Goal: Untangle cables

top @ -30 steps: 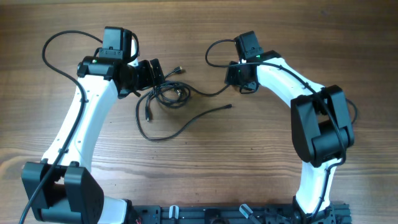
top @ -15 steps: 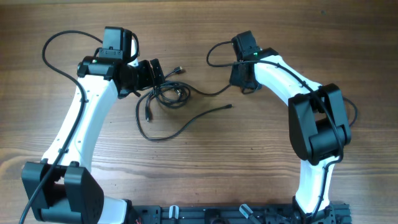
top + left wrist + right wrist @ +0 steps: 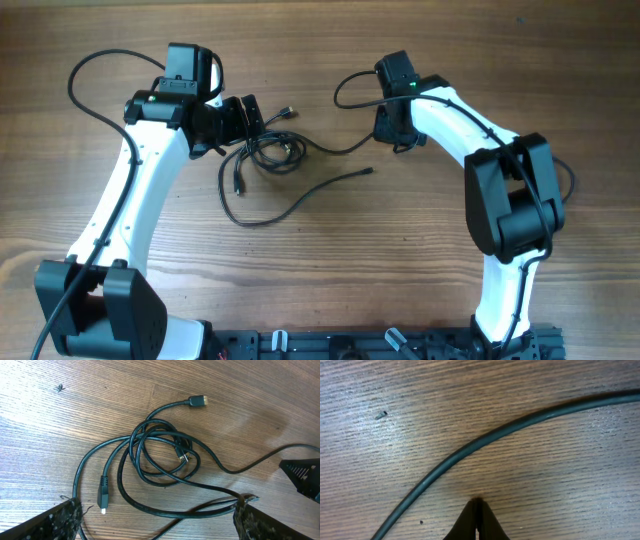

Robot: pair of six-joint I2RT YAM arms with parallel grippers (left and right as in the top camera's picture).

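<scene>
The cables (image 3: 272,150) lie as a knotted coil of thin black cords at the table's upper middle, with loose strands running off it. In the left wrist view the coil (image 3: 145,423) lies just ahead of my left gripper (image 3: 159,501), which is open, its fingers (image 3: 60,520) straddling two strands without touching them. A plug (image 3: 103,494) lies near the left finger and another plug (image 3: 198,400) points away. One strand (image 3: 340,150) runs right toward my right gripper (image 3: 392,135). That gripper (image 3: 476,502) is shut with nothing in it, its tips just short of the strand (image 3: 495,435).
A long loose strand (image 3: 300,197) curves below the coil and ends near the table's middle (image 3: 370,171). The thicker black wires of the arms loop at the upper left (image 3: 85,75) and beside the right arm (image 3: 345,85). Bare wood lies all around.
The right gripper's jaws have closed from partly open to shut, catching nothing, and it has shifted slightly. The left arm and the cables have not moved.
</scene>
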